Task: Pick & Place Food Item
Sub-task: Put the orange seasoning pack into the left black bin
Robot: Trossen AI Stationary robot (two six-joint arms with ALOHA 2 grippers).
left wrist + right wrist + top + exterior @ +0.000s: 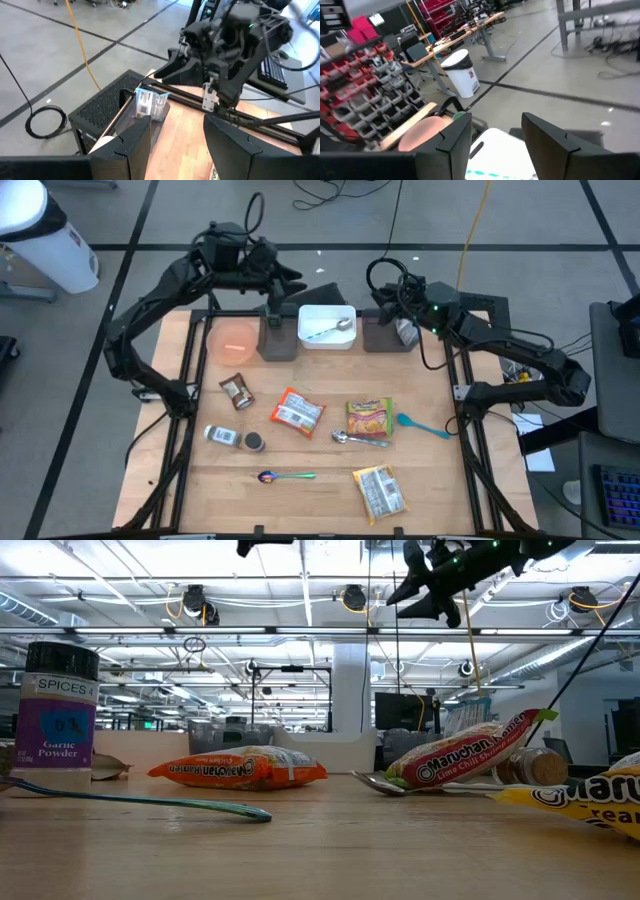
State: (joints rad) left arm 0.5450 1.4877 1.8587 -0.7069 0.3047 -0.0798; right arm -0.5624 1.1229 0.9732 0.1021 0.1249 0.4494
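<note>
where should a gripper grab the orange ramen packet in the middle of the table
Take the orange ramen packet across its narrower width near the middle, coming straight down from above. It lies flat and slightly angled on the table, with clear wood along both long edges; the spoon lies apart from it.

"Garlic Powder" jar (58,712), "Maruchan" packet (470,752)

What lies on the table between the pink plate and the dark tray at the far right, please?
In the high view, a white container with a spoon in it sits between the pink plate and the dark tray; another dark tray adjoins the plate.
</note>
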